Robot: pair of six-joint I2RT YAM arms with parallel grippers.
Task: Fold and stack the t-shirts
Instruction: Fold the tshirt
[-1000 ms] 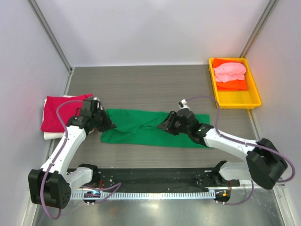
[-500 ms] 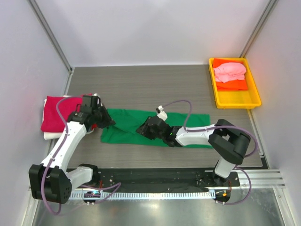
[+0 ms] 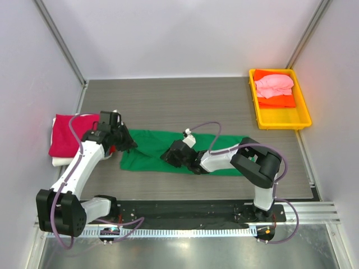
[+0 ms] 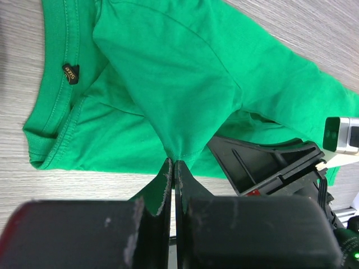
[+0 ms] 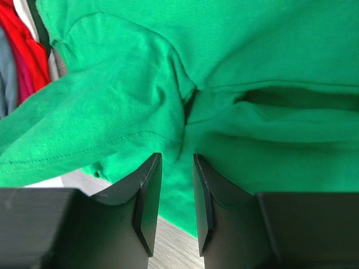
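Left gripper [image 3: 128,144] [image 4: 171,163] pinches the green t-shirt [image 3: 146,159] [image 4: 185,73], its two fingers pressed together on a small peak of cloth drawn up from the near hem; from that pinch the shirt spreads out ahead of the fingers, the ribbed collar and its small dark label [image 4: 70,72] lying off to the left in the wrist view. The right gripper [image 3: 167,157] [image 5: 175,159] sits low over the same shirt, just beyond the left gripper's hold, its fingers standing a little apart with a rumpled sleeve fold lying at their tips and not visibly clamped. The rest of the green t-shirt [image 5: 269,45] runs out flat ahead of and behind that gripper, under the right arm. It lies stretched across the middle of a grey wood-grain table [image 3: 168,106], enclosed by pale walls [image 3: 185,33] with metal posts [image 3: 59,42] in the back corners. Just behind the left gripper, at the table's edge, a folded crimson t-shirt [image 3: 67,134] tops a stack with a white t-shirt [image 3: 58,161] showing beneath; the right wrist view catches red [image 5: 25,50] and grey [image 5: 5,73] layers at that side. Well away from the right gripper, in the far corner, a yellow tray [image 3: 286,117] holds a crumpled pink t-shirt [image 3: 274,85] lying on an orange t-shirt [image 3: 275,102].
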